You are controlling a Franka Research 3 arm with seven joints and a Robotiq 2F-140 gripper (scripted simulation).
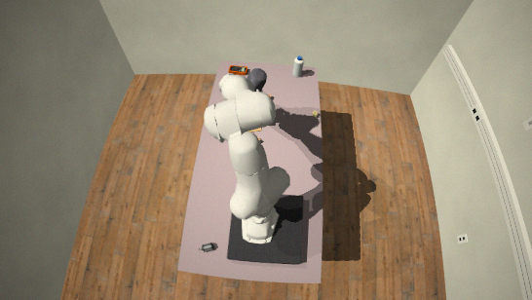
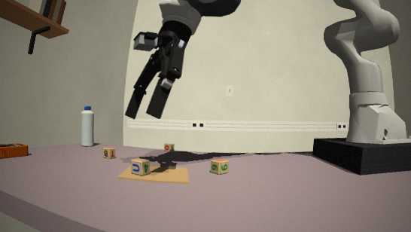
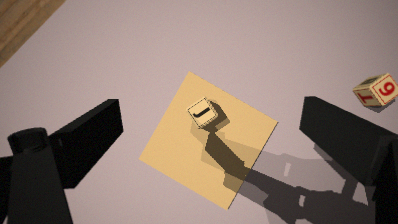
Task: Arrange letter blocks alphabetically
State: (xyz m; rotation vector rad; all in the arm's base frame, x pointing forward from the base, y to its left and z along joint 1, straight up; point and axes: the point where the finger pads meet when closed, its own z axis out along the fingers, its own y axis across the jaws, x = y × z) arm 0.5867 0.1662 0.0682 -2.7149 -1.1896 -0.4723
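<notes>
A tan mat (image 2: 154,175) lies on the purple table top. One wooden block (image 2: 140,166) stands on the mat near its left end, with a blue U and a green 4 on its sides. In the wrist view this block (image 3: 202,112) shows a black J on top, on the mat (image 3: 208,140). A block with green figures (image 2: 219,166) stands off the mat to the right. A block with a red B (image 2: 109,152) and a small far block (image 2: 168,147) stand off the mat behind it. My gripper (image 2: 148,105) hangs open and empty high above the mat. Its fingers frame the J block in the wrist view (image 3: 212,117).
A white bottle (image 2: 87,126) and an orange box (image 2: 13,150) stand at the table's far end. A block with a red 9 (image 3: 379,91) lies off the mat by my right finger. My base plate (image 2: 361,156) sits at the other end. A small dark object (image 1: 209,247) lies near it.
</notes>
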